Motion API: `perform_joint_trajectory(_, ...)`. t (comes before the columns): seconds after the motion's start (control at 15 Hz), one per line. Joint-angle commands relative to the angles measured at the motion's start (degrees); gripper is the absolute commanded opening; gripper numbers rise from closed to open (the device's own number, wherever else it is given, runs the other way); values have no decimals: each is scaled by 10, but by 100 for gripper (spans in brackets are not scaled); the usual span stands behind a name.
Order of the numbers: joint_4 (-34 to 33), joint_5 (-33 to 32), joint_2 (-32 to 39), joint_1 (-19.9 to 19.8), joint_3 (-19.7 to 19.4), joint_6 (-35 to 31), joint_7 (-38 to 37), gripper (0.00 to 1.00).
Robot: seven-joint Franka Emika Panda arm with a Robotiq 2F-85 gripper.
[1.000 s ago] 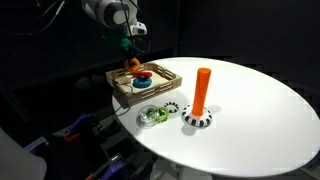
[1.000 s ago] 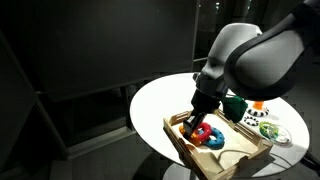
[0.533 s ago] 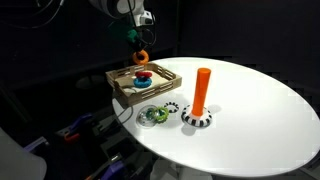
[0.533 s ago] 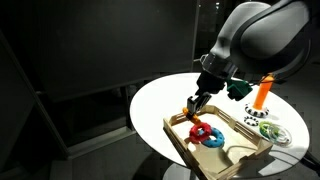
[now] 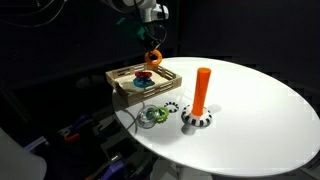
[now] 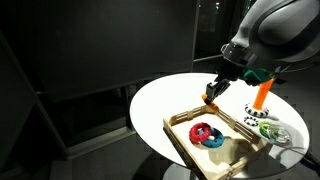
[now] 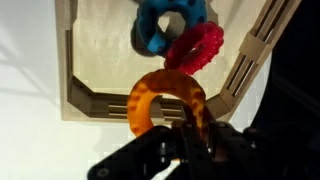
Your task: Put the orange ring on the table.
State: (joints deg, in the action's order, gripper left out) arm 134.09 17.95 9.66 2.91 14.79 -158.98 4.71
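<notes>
Hanging over wooden tray [image 5: 122, 91] rim | arm angled down | claw [image 5: 151, 51] pinching orange ring [image 5: 154, 58] | clear above table [image 5: 250, 110]

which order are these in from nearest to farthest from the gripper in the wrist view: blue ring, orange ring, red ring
1. orange ring: held in the gripper, low in the view.
2. red ring: lying in the wooden tray, just past the orange one.
3. blue ring: also in the tray, beyond the red ring at the view's top.
</notes>
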Motion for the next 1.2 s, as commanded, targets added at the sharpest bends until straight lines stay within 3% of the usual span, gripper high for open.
perform_joint_trajectory(0.0, 47, -7, -56, -2, -35, 17, -9, 5)
perform_joint_trajectory(0.47, 124, -82, -105, -6, -102, 68, -52, 5)
perform_joint_trajectory(0.73, 149, -173, -111, -13, -131, 87, -116, 5)
perform_joint_trajectory(1.13, 151, -317, -93, -21, -149, 65, -200, 5)
